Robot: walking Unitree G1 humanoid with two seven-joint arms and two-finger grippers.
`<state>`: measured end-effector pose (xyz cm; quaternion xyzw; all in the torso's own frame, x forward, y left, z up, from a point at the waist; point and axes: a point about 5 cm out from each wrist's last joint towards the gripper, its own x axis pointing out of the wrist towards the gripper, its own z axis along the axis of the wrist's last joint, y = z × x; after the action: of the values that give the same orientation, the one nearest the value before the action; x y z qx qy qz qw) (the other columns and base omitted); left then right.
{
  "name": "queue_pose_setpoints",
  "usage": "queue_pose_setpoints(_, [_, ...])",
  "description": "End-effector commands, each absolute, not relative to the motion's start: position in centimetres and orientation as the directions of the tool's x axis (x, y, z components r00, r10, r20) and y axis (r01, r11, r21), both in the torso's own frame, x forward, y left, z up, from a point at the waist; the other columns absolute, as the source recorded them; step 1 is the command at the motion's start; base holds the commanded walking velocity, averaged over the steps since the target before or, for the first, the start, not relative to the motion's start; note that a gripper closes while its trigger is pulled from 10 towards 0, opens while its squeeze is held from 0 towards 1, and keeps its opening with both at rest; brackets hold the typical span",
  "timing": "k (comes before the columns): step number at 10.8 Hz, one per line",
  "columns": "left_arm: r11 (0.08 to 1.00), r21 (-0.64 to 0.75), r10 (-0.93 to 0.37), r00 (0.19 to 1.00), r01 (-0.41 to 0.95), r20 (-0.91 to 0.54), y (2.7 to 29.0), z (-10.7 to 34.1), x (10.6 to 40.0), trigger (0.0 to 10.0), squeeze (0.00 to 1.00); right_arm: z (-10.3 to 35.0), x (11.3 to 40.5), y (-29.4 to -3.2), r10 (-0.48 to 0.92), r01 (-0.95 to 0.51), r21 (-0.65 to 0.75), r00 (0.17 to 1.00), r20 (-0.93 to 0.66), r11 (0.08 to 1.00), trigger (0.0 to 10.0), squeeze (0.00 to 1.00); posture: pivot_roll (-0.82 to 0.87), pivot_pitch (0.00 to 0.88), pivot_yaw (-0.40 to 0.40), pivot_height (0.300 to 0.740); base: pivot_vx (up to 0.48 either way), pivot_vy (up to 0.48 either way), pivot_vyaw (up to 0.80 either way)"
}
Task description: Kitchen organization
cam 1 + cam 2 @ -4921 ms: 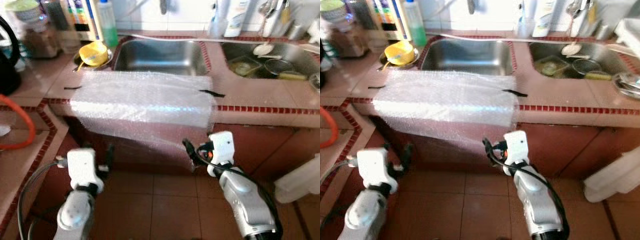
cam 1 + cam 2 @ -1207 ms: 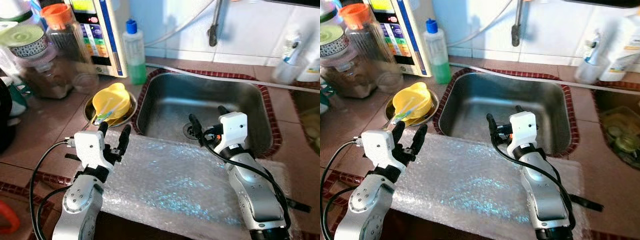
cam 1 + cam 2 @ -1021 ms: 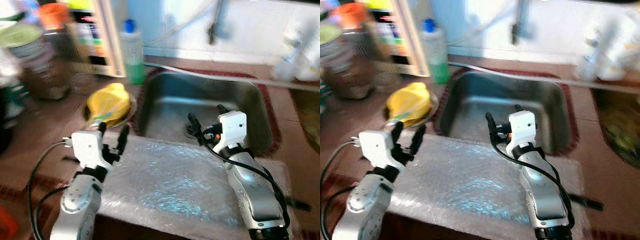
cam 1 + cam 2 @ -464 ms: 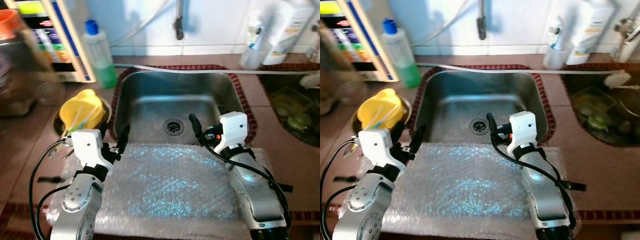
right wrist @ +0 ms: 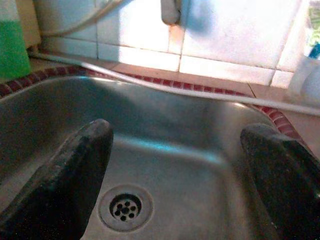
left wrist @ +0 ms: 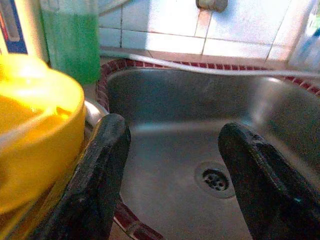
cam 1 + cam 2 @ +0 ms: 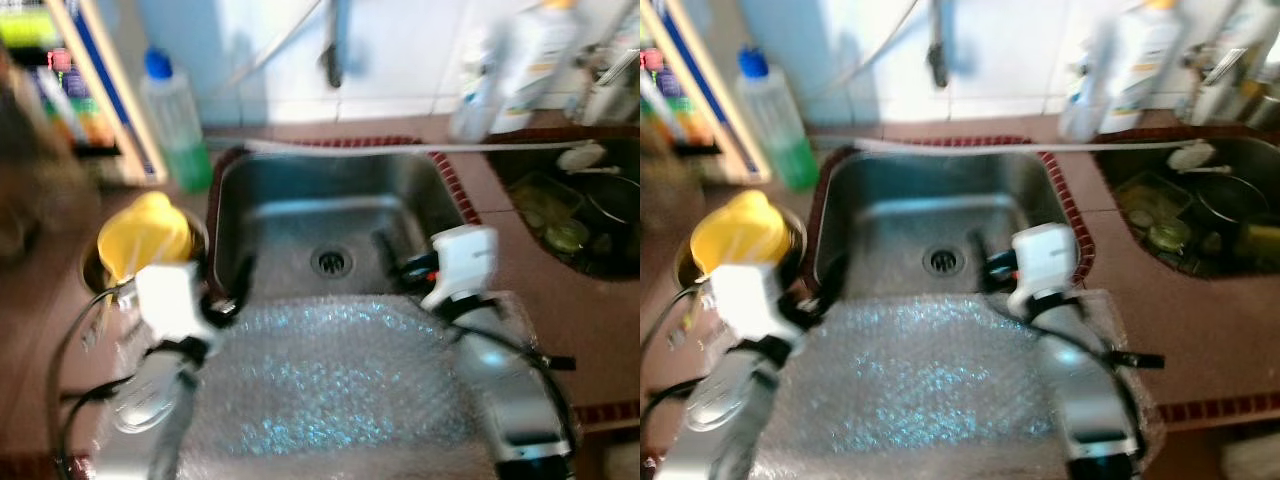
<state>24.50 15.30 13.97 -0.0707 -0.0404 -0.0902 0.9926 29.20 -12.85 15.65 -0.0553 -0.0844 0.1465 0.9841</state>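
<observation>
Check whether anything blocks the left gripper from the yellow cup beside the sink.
Nothing visible does. The left gripper, fingers open, sits right beside the yellow cup, which rests in a metal bowl left of the sink.

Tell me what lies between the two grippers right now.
Bare sink basin with its drain, seen past the bubble wrap edge; left gripper and right gripper both open.

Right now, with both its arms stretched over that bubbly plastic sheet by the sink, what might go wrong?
The clear bubble wrap sheet lies on the counter's front edge with both arms over it; an arm dragging back might pull it off. The left gripper, fingers open, sits right beside the yellow plastic cup in its metal bowl, so a sideways swing could tip it. The head views are blurred, so aim may be poor.
</observation>
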Motion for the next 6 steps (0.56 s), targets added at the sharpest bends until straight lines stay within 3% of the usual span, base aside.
queue_pose_setpoints(1, [0.972, -0.127, -0.186, 0.978, 0.197, 0.099, 14.86, 14.11, 24.22, 10.0, 0.00, 15.56, 29.11, -13.27, 0.288, -0.268, -0.140, 0.946, 0.148, 0.953, 10.0, 0.00, -0.10, 0.145, 0.061, 0.740, 0.000, 0.000, 0.00])
queue_pose_setpoints(6, [0.989, -0.075, -0.119, 0.983, 0.130, 0.138, 15.43, 14.83, 24.26, 10.0, 0.00, 15.59, 28.95, -13.26, 0.294, -0.272, -0.148, 0.944, 0.151, 0.951, 10.0, 0.00, -0.10, 0.146, 0.060, 0.740, 0.000, 0.000, 0.00])
